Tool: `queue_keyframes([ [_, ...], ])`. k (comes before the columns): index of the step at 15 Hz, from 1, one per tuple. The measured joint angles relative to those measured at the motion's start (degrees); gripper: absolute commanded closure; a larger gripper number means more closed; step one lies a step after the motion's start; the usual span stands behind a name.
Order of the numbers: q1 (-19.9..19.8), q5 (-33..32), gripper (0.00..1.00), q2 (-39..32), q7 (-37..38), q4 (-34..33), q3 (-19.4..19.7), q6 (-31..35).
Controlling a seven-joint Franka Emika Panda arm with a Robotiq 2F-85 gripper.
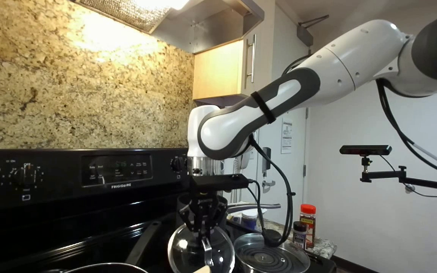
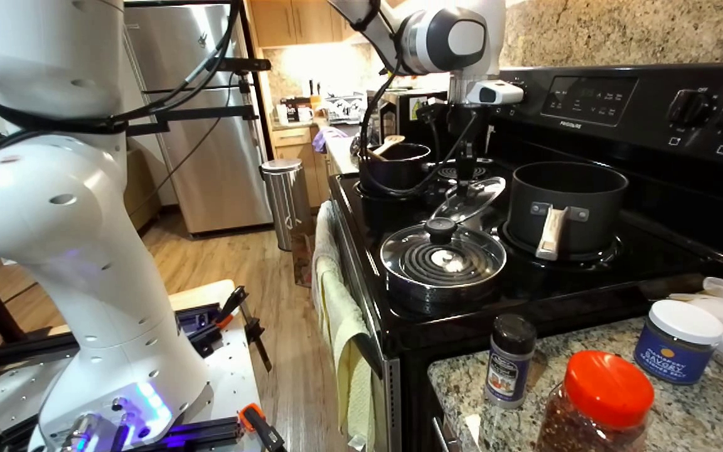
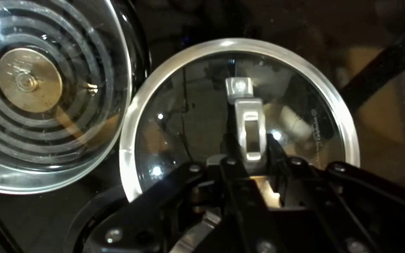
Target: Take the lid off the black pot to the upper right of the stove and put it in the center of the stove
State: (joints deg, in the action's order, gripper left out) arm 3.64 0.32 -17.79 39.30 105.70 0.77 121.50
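Note:
The lid (image 3: 195,80), round clear glass with a metal rim and a silver loop handle, hangs tilted from my gripper (image 3: 253,147). The fingers sit on both sides of the loop handle in the wrist view. In an exterior view the lid (image 2: 474,199) is over the middle of the stove (image 2: 656,242); I cannot tell whether its lower edge touches the cooktop. In another exterior view the lid (image 1: 188,254) is below the gripper (image 1: 204,229). The black pot (image 2: 565,210), open-topped, stands on a rear burner, its light tan handle toward the counter. It is partly hidden behind the gripper elsewhere.
Another glass lid (image 2: 412,248) with a dark knob lies over the front burner beside the held lid. A black pot with a wooden spoon (image 2: 393,166) stands on the other front burner. Seasoning jars (image 2: 678,342) stand on the counter. The range hood (image 1: 218,30) hangs above.

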Motion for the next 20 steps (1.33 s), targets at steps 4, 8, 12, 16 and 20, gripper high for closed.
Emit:
queue_keyframes([
  [4, 0.62, 0.71, 0.89, -0.26, -2.61, 1.84, -1.02, 0.29],
  [8, 1.6, 1.15, 0.89, -1.84, -5.36, 2.57, -1.88, 0.21],
  [12, 2.08, 1.4, 0.89, -2.92, -8.78, 2.23, -2.12, 0.12],
  [16, 2.1, 1.43, 0.47, -2.99, -11.59, 2.11, -2.12, 0.13],
  [20, 1.98, 1.43, 0.22, -3.07, -12.52, 2.1, -1.92, 0.2],
])
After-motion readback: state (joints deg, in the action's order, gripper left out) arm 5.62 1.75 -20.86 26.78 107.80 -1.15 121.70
